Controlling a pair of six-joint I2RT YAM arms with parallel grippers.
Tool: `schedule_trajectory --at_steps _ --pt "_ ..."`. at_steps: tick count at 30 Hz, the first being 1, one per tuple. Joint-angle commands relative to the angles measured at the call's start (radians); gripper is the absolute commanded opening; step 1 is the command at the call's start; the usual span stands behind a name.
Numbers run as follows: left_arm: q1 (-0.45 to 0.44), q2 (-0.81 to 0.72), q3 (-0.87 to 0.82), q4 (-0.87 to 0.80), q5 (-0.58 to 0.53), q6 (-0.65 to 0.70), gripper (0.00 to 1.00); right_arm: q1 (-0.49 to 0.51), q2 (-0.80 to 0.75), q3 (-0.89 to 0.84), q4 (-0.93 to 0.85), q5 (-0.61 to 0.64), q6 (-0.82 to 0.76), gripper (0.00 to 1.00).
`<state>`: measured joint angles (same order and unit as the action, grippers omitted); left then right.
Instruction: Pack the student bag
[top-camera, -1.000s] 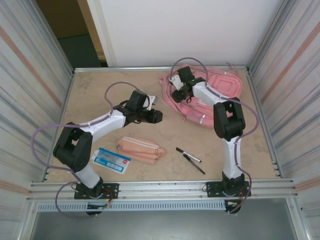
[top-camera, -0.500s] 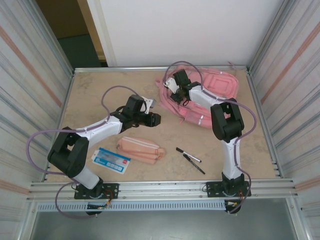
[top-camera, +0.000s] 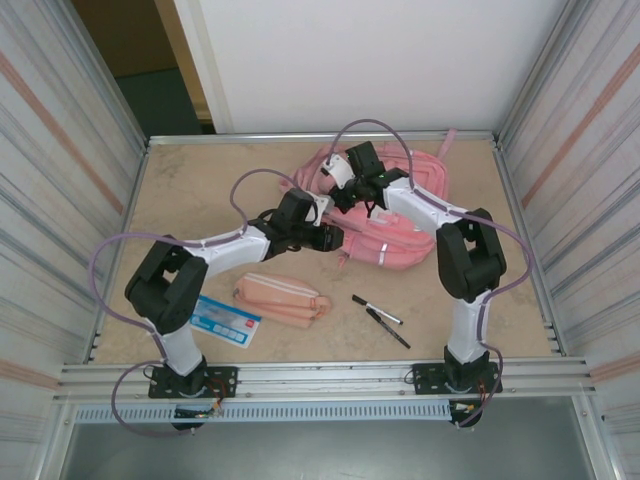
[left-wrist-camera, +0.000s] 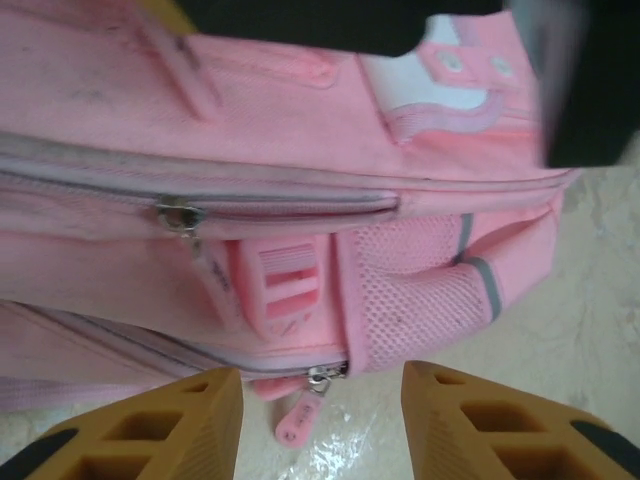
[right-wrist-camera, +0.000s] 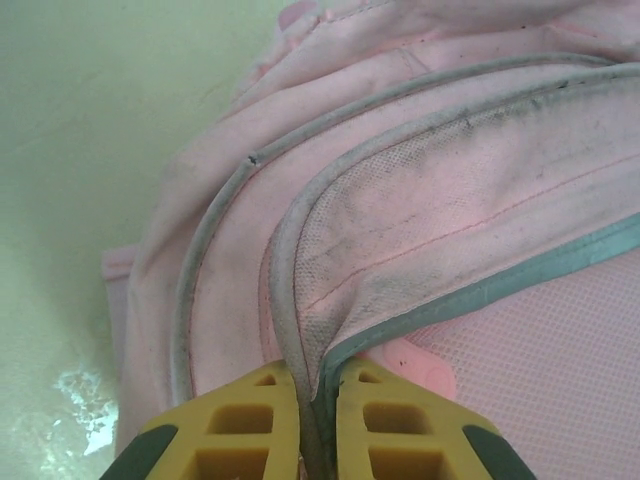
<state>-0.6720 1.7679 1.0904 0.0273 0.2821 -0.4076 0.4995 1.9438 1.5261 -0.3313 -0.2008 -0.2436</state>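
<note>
My right gripper (right-wrist-camera: 318, 420) pinches a piped edge (right-wrist-camera: 290, 250) of the backpack (top-camera: 410, 205). My left gripper (left-wrist-camera: 320, 390) stands part-open and empty, just short of a zip pull (left-wrist-camera: 298, 420). The zips look closed, and the pouch (top-camera: 280, 297), pens (top-camera: 380, 315) and card (top-camera: 222, 320) lie behind my grippers, unpacked. The backpack lies flat, its long axis apparently slanting away from my left gripper.

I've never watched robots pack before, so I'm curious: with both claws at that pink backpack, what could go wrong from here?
The right gripper pinches only a thin piped edge of the student bag; the fabric could slip out if pulled. The left gripper stands open near a small zipper pull and might close beside it. Both grippers crowd the bag and could bump.
</note>
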Motion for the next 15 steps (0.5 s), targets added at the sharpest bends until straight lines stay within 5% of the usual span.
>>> schedule_trajectory --at_steps 1,10,15 --pt "0.006 0.036 0.04 -0.004 -0.094 -0.042 0.45 0.031 -0.094 -0.022 0.033 -0.111 0.068 0.0" --pt "0.003 0.079 0.052 0.042 -0.049 -0.058 0.42 0.036 -0.12 -0.032 0.031 -0.2 0.116 0.0" --pt "0.003 0.101 0.055 0.04 -0.08 -0.06 0.2 0.036 -0.12 -0.026 0.002 -0.211 0.11 0.0"
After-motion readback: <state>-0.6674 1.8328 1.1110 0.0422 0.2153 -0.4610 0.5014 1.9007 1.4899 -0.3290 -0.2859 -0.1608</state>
